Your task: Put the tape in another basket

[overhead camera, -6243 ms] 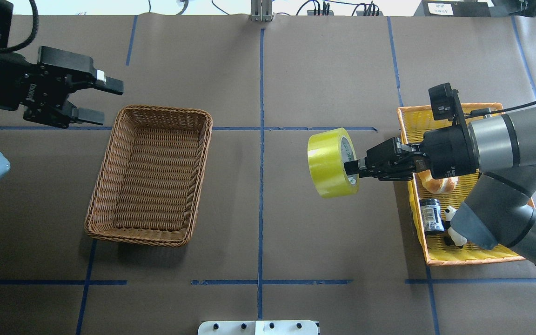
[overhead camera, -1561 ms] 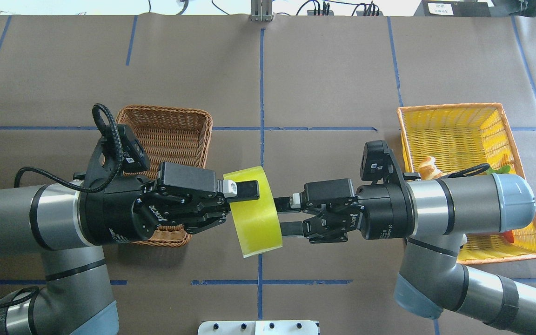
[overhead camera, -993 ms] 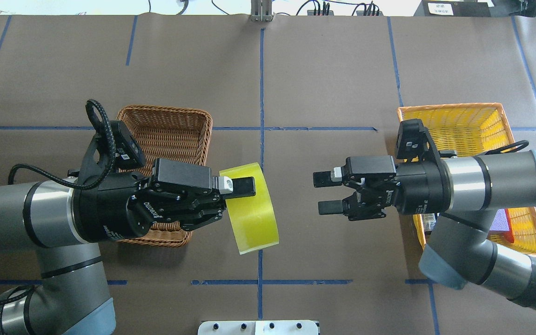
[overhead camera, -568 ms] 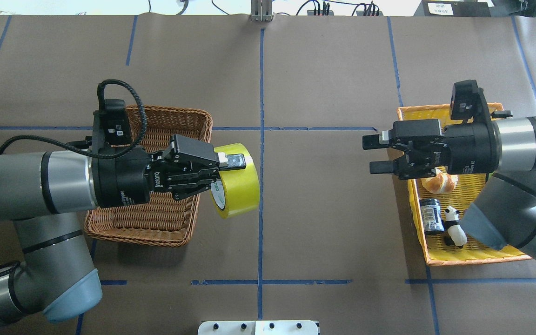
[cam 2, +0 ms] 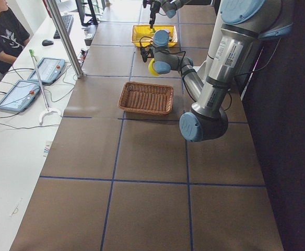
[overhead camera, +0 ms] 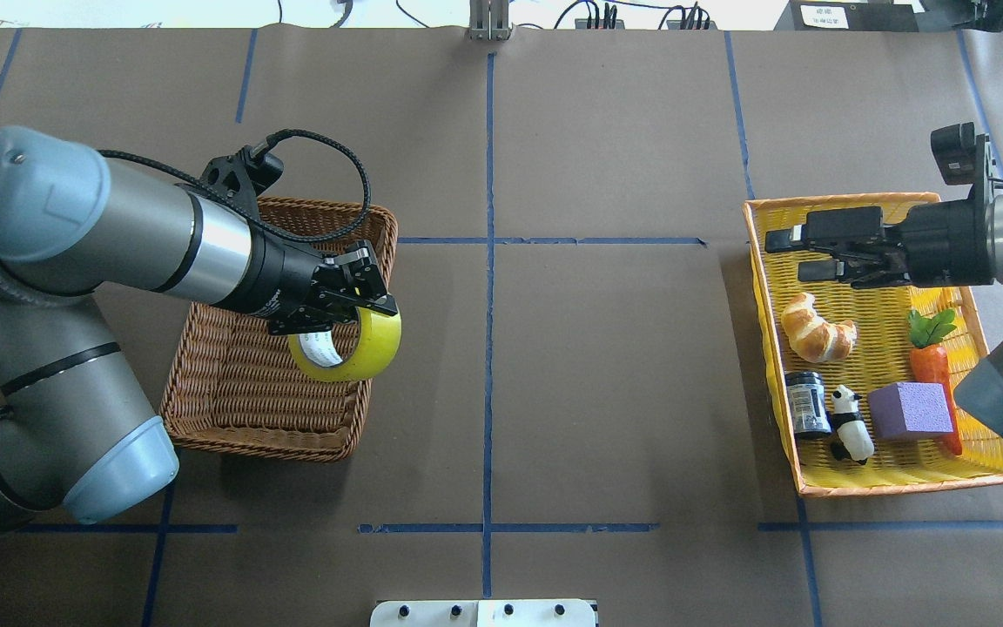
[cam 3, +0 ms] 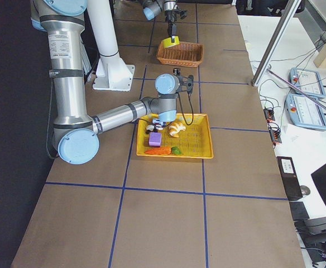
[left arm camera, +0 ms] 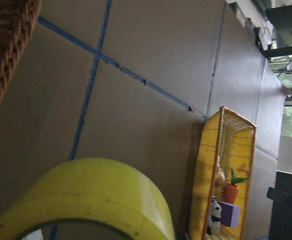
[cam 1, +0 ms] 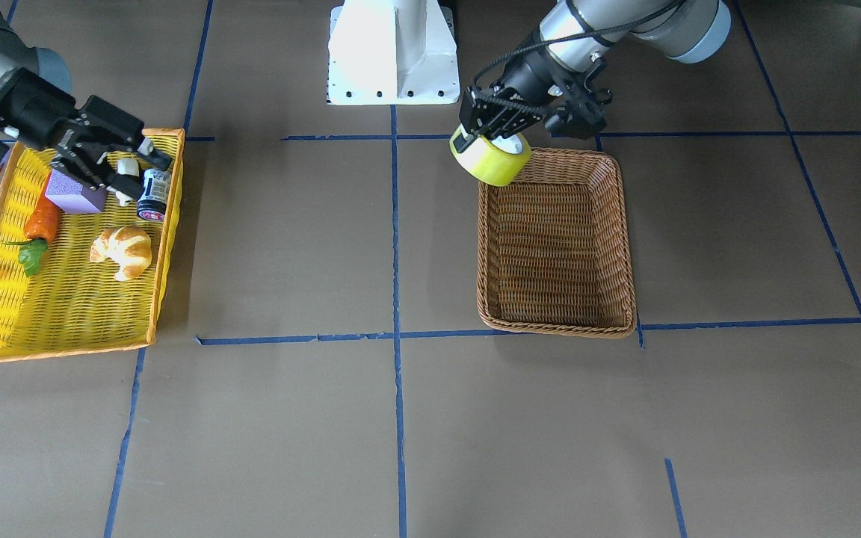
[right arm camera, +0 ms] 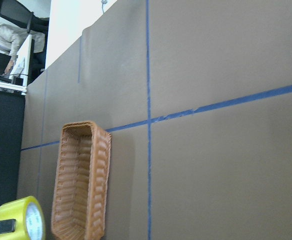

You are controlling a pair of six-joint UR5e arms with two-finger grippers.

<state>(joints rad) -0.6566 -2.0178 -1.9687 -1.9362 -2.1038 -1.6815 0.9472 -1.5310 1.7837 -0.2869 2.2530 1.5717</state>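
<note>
The tape [overhead camera: 346,347], a yellow-green roll with a white core, is held in my left gripper [overhead camera: 353,312], which is shut on its rim. The roll hangs tilted above the right rim of the brown wicker basket [overhead camera: 240,440]. The front view shows the tape [cam 1: 492,159] above the basket [cam 1: 557,329] at its corner nearest the robot. The tape fills the bottom of the left wrist view [left arm camera: 86,195]. My right gripper [overhead camera: 793,255] is open and empty over the far left corner of the yellow basket [overhead camera: 841,202]. The right wrist view shows the wicker basket [right arm camera: 83,180] and the tape [right arm camera: 23,220] far off.
The yellow basket holds a croissant [overhead camera: 817,327], a carrot [overhead camera: 932,366], a purple block [overhead camera: 909,411], a dark can [overhead camera: 806,403] and a panda figure [overhead camera: 850,422]. The wicker basket is empty inside. The robot's white base [cam 1: 393,52] stands behind the table's middle.
The right gripper let go of the tape after the left gripper took it. The left arm swung the tape back over the wicker basket's rim and tipped it downward. The right arm withdrew over the yellow basket.
</note>
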